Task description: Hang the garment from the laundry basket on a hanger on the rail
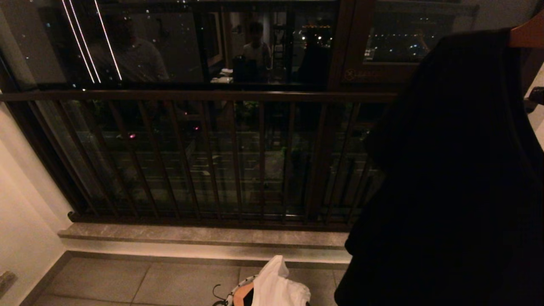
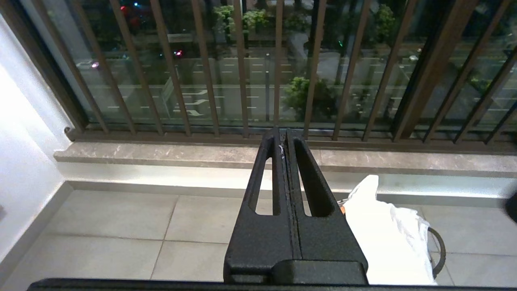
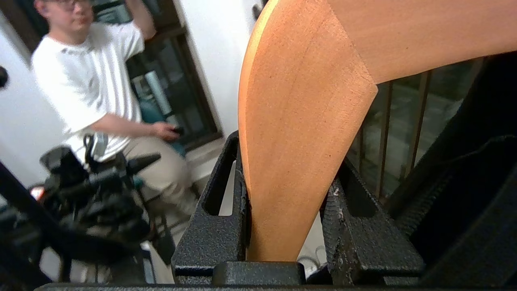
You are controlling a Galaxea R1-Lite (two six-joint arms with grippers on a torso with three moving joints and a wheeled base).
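Dark window bars [image 1: 204, 157] are backing your work: right gripper [image 3: 284, 202] is clamping the wooden hanger [image 3: 307, 121] carrying the garment [image 1: 446, 178]; be keeping it level above the basket [image 1: 231, 297] while seeking the rail.

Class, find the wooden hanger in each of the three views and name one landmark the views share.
Head view: wooden hanger at top right corner, its end above the black garment.
Left wrist view: the black garment's hanger is not in it.
Right wrist view: centre, clamped in the right end effector.
Shared landmark: the brown window bars.
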